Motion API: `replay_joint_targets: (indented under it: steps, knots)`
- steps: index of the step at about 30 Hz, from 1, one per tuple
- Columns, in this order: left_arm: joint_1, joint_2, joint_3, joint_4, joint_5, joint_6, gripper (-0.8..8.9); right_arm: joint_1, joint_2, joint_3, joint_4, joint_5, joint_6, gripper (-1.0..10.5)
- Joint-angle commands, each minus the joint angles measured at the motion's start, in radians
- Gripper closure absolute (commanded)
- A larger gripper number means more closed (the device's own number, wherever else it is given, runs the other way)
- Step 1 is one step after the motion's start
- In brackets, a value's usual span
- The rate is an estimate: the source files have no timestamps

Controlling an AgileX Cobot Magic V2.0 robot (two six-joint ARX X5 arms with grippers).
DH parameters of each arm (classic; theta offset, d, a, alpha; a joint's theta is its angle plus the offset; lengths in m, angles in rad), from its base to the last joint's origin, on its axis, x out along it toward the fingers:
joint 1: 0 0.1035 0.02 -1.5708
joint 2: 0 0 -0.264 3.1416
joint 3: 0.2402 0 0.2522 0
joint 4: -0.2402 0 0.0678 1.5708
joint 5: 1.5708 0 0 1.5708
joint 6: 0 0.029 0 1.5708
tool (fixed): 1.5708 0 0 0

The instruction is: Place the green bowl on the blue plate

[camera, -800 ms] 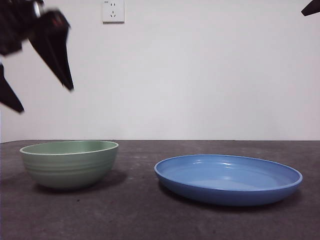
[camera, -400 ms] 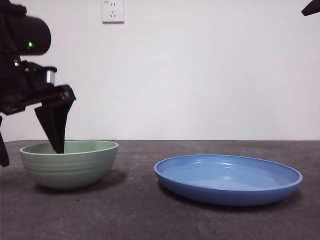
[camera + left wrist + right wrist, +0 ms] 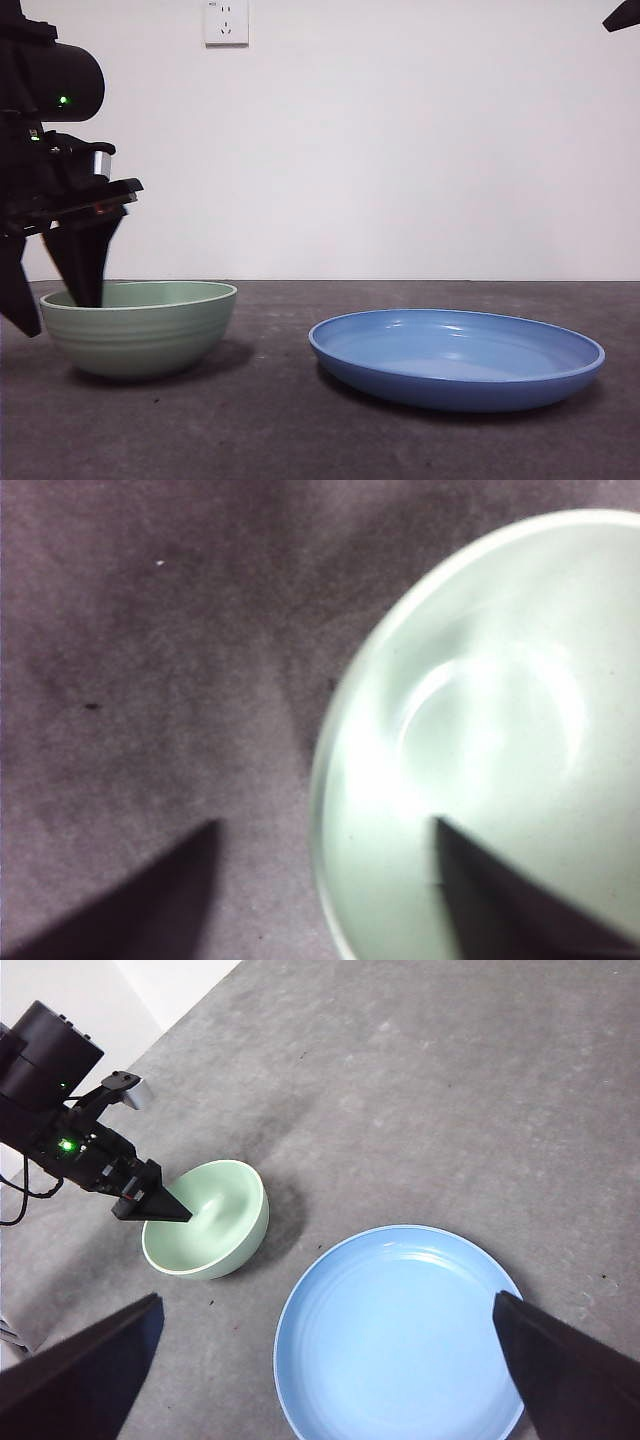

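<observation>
The green bowl [image 3: 140,335] [image 3: 205,1222] stands upright on the dark table, left of the blue plate [image 3: 455,360] [image 3: 400,1335] and apart from it. My left gripper [image 3: 50,300] [image 3: 325,880] is open and straddles the bowl's left rim [image 3: 335,780]: one jaw reaches inside the bowl, the other hangs outside it. Nothing is gripped. My right gripper [image 3: 326,1298] is open and high above the plate; in the front view it shows only as a black tip [image 3: 622,15] at the top right corner.
A white wall with a socket [image 3: 226,22] stands behind the table. The dark grey tabletop [image 3: 280,420] spreads around both dishes. The left arm's black body [image 3: 60,1100] leans in over the bowl.
The left gripper came down from above the bowl to its rim, then shifted slightly left. One jaw now sits inside the bowl. Bowl, plate and right arm have not moved.
</observation>
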Motion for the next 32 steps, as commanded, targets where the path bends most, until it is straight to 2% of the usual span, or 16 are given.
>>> replay_joint_targets:
  steps: [1,6,11,17,23,32]
  knots:
    - [-0.001,0.017,0.023,0.003,-0.002,-0.003,6.86,0.005,0.004,0.017,0.006,-0.002,-0.003,3.7]
    - [-0.001,0.017,0.023,0.004,-0.002,-0.003,8.03,0.005,0.004,0.017,0.006,-0.002,-0.003,3.7]
    - [-0.001,0.017,0.031,0.006,-0.002,-0.003,8.03,0.005,0.004,0.017,0.006,-0.002,-0.003,3.7]
    - [-0.021,0.017,0.151,-0.097,-0.002,-0.027,8.03,0.005,0.004,0.017,0.006,-0.002,-0.002,3.7]
    - [-0.099,0.036,0.335,-0.185,-0.002,-0.063,8.03,0.005,0.004,0.017,0.006,-0.003,-0.002,3.7]
    - [-0.283,0.210,0.577,-0.240,-0.002,-0.101,8.03,0.005,0.004,0.017,0.006,-0.002,-0.003,3.7]
